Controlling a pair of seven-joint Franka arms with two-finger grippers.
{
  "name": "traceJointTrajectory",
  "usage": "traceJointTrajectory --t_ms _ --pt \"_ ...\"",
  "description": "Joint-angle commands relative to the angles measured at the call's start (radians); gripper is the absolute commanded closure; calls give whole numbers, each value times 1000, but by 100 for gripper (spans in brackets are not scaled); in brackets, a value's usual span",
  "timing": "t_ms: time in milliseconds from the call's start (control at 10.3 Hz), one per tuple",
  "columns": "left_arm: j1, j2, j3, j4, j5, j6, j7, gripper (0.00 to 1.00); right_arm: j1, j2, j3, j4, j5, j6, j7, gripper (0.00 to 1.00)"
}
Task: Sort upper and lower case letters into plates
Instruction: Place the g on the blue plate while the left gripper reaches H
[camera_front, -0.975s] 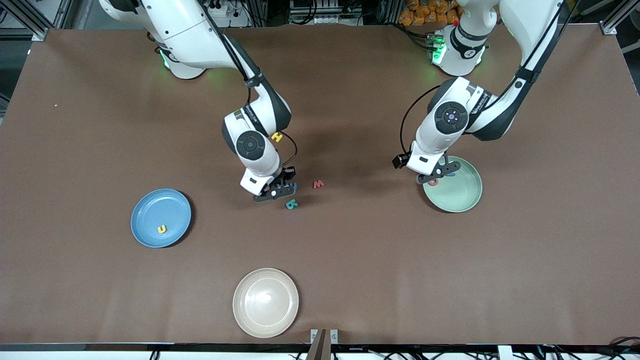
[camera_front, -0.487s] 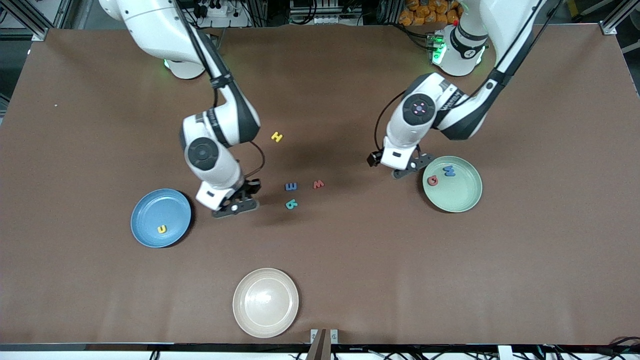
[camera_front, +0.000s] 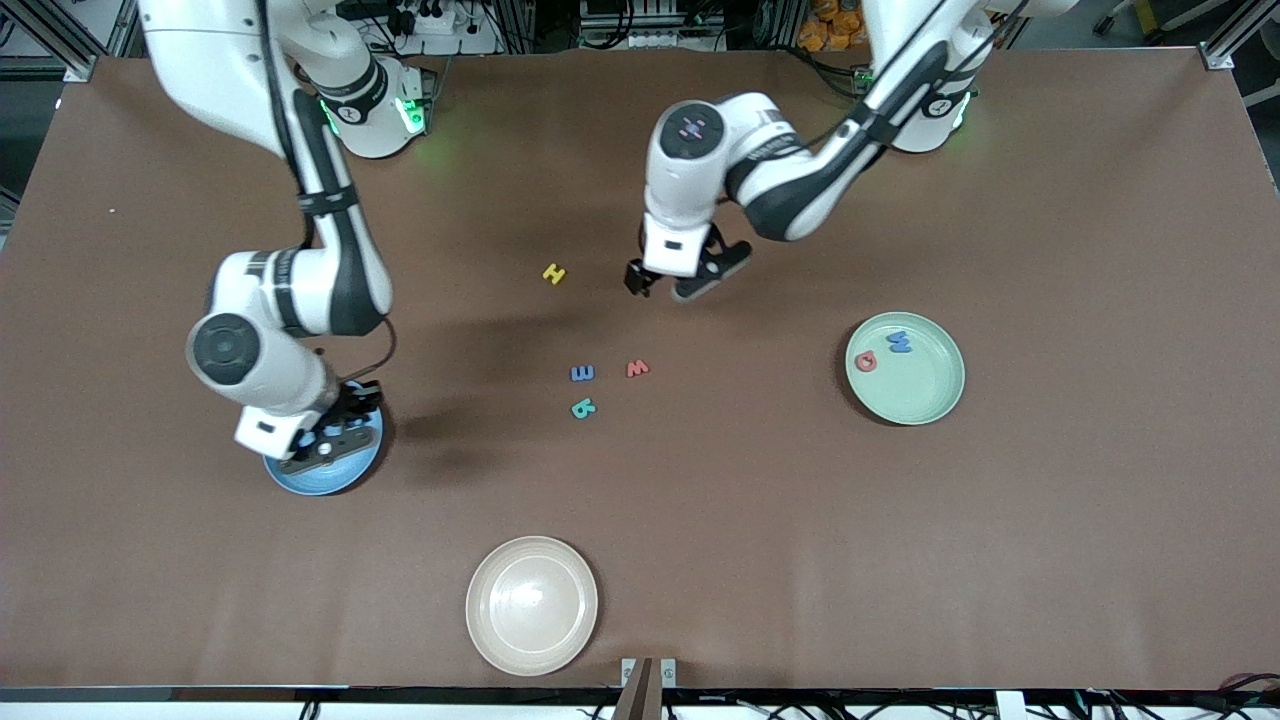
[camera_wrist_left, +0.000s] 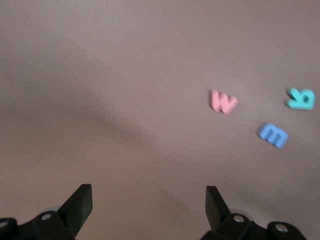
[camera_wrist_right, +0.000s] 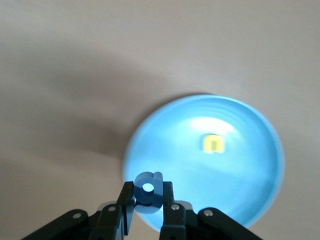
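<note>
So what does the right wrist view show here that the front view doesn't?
Only the right wrist view: the right gripper has its jaws shut on a small blue letter above the blue plate, and a yellow letter lies in that plate. Only the front view: the left gripper, open over bare table, the green plate holding two letters, the beige plate, and four loose letters mid-table. Both show the blue plate and the right gripper over it.

right gripper (camera_front: 330, 445) carried blue letter (camera_wrist_right: 148, 192) over blue plate (camera_front: 350, 474), left gripper (camera_front: 665, 289) left green plate (camera_front: 940, 395)
</note>
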Motion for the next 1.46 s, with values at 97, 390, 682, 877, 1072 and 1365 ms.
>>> traceJointTrajectory --t_ms 97,390,682,877,1072,1365 --pt "-361 227 218 349 66 -145 -272 0 -75 -2 7 -6 13 9 -120 46" --pt "-517 320 306 432 43 -97 -494 0 -92 10 10 12 16 5 -120 0" --pt "-530 353 305 430 37 38 -565 0 -104 27 10 14 11 3 -171 0" --pt "-530 395 306 433 38 121 -593 0 -123 41 10 20 11 6 -229 0" --pt "-531 430 306 464 39 123 -586 0 -126 47 10 20 11 6 -240 0" --pt "-530 436 305 464 23 124 -587 0 -124 47 10 20 11 5 -240 0"
